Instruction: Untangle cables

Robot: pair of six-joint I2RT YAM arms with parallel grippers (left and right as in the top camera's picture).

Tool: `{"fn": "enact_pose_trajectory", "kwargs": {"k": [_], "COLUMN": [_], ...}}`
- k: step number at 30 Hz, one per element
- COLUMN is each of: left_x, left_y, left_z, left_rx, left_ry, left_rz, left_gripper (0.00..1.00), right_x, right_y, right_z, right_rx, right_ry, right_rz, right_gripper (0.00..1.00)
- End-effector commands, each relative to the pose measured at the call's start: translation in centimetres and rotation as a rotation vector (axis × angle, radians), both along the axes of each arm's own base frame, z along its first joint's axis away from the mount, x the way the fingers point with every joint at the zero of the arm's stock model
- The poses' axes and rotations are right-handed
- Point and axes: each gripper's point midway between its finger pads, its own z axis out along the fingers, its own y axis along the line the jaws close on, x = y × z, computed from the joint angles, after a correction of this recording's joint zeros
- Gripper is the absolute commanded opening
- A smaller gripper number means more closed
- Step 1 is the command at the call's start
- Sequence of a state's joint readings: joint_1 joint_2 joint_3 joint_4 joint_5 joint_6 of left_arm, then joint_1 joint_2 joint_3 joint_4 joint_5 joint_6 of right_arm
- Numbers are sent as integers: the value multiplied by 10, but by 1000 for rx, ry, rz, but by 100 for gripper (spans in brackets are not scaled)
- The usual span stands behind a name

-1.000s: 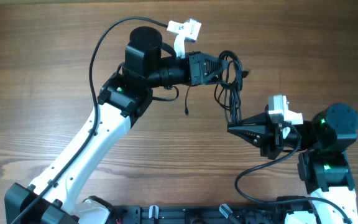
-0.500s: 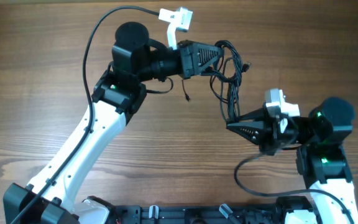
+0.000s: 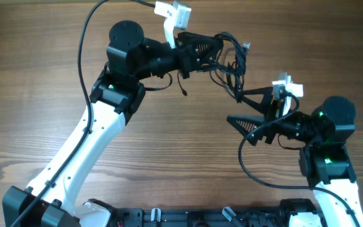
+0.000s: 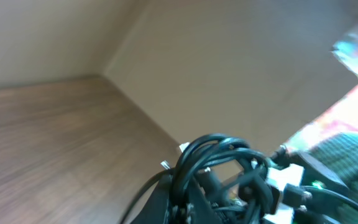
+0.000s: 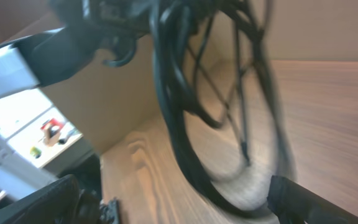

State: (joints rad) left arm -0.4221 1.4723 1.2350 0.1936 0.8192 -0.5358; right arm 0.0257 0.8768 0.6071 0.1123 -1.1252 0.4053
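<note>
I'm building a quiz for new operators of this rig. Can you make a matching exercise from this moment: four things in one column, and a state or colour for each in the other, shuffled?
Things:
1. left claw
2. right claw
3. cables
4. table

States or colours:
A. brown wood grain
B. open wide
C. black, bunched in loops
D. shut on the bundle

Pairs: 1-D, 2-B, 3-C, 4-A

Even overhead light, wrist views blurred (motion)
</note>
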Motion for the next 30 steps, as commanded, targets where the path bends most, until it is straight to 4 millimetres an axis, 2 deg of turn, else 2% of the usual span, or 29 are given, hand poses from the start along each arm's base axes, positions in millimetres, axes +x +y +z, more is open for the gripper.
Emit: {"fn": "enact_pose_trajectory", "kwargs": {"k": [1,4,8,11,15,19,25,30], "left_x": [26,37,37,34,24,10,5,-6], "left_y": [17,25,24,14,-9,-29,-32,-32], "left_z": [-1,-10,-11,-13,-16,-14,-12,-1], "left_rx": [32,58,60,65,72,63,48,28], "left_ry": [-8,24,28,42,57,66,91,76], "left_rz": [173,255,262,284,324,325,312,270], "left_gripper": [4,4,4,4,4,4,4,4], "right_x": [15,21,18,9,-6,-9,-8,-6], "right_y": [-10,-26,-41,-41,-26,-24,-24,-24], "right_z": [17,22,31,42,56,56,56,53], "right_rx": [6,-32,-157,-228,-188,-181,-179,-182], "right_ry": [-18,-6,-21,-65,-118,-117,-110,-94], "right_rz": [-140,-281,-383,-363,-240,-223,-224,-230], "right_gripper": [99,99,100,100,100,100,99,100]}}
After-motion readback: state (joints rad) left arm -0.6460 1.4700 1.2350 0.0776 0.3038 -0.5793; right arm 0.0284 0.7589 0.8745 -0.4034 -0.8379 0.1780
